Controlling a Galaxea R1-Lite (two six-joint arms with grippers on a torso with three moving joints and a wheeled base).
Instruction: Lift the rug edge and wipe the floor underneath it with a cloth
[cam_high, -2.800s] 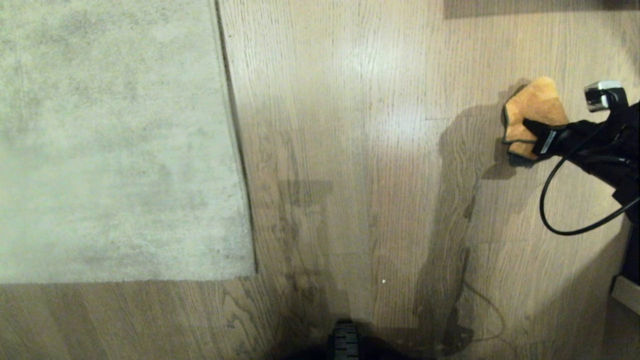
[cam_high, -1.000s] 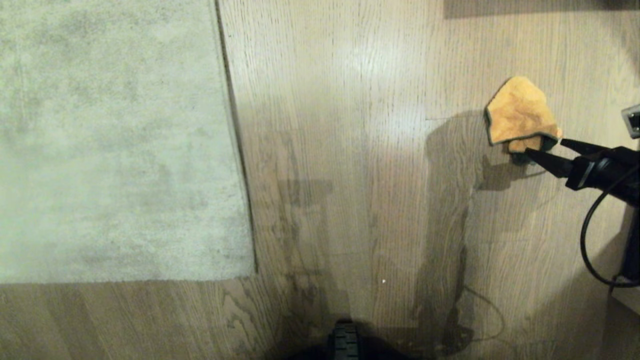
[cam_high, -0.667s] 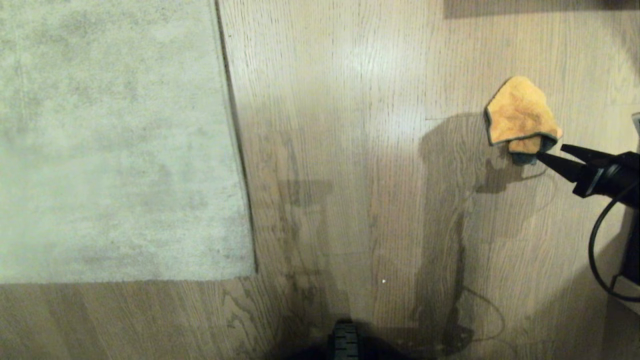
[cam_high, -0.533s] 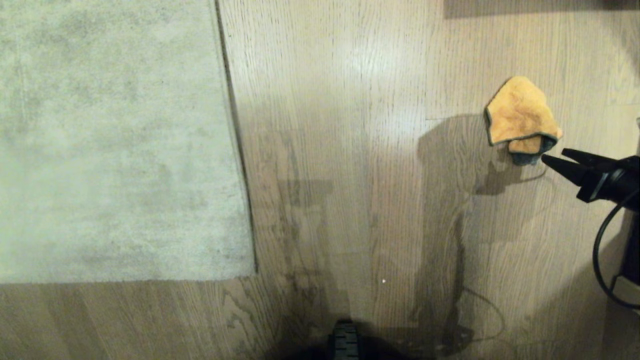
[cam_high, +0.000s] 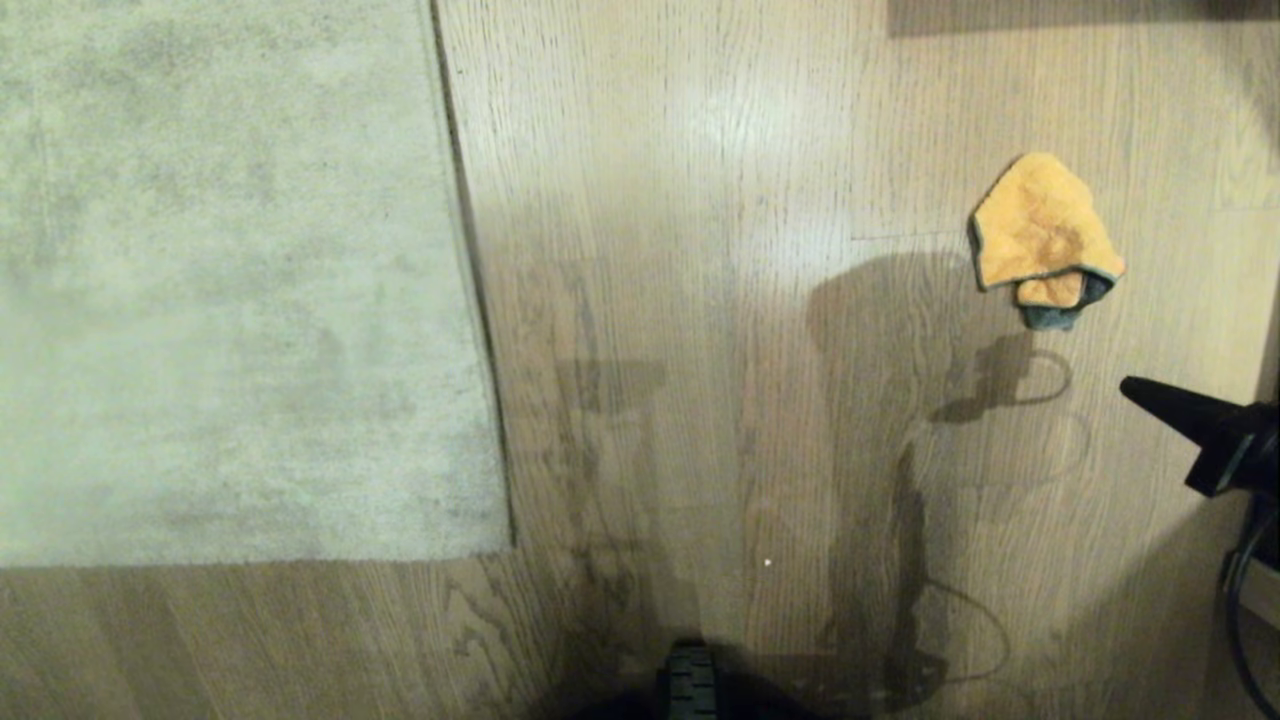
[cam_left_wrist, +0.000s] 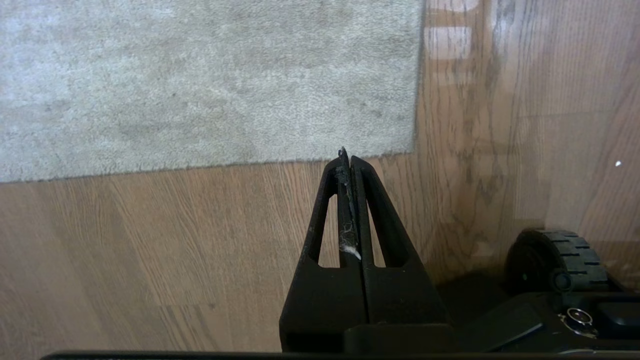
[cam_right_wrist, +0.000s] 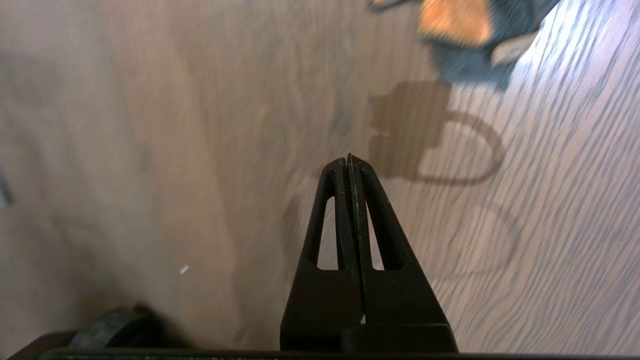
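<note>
Right gripper (cam_high: 1130, 387) seen with fingers pressed together, empty, held above the floor (cam_high: 700, 300), apart from the cloth (cam_high: 1042, 235), which lies crumpled flat on the planks. Rug edge (cam_high: 478, 330) lies flat, well left. Left gripper (cam_left_wrist: 346, 155) closed, empty, near the rug corner.

Bare floor (cam_high: 700, 300) lay open between the rug edge (cam_high: 480, 330) and the cloth (cam_high: 1040, 235). The cloth was the only obstacle there. A base wheel (cam_high: 690, 680) stood at the near edge.
</note>
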